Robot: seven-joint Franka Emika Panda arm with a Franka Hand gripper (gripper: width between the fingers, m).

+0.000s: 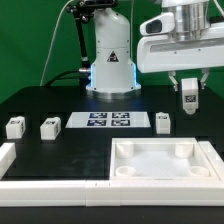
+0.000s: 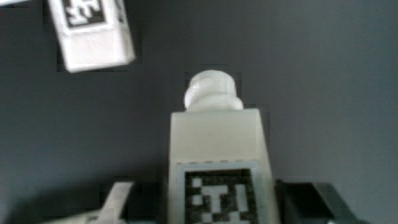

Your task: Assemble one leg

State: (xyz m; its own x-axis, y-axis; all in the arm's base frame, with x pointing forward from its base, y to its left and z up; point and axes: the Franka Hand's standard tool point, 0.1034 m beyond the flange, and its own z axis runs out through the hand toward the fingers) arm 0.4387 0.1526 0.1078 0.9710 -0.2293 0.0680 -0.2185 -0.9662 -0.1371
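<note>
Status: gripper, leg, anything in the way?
Gripper shut on the leg, held over the table. Three spare legs lie apart. Nothing seen blocking.

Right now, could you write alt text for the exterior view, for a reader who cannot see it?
The gripper holds one leg above the black table, at the exterior view's right. Three more legs lie on the table near the marker board, with the large white square piece nearer the camera.

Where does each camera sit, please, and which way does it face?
Exterior view: sits off the arm, facing the robot base across the table; the arm and jaws show.
Wrist view: on the wrist, looking along the jaws down at the table; the jaws show.
Both show the leg held in the jaws.
</note>
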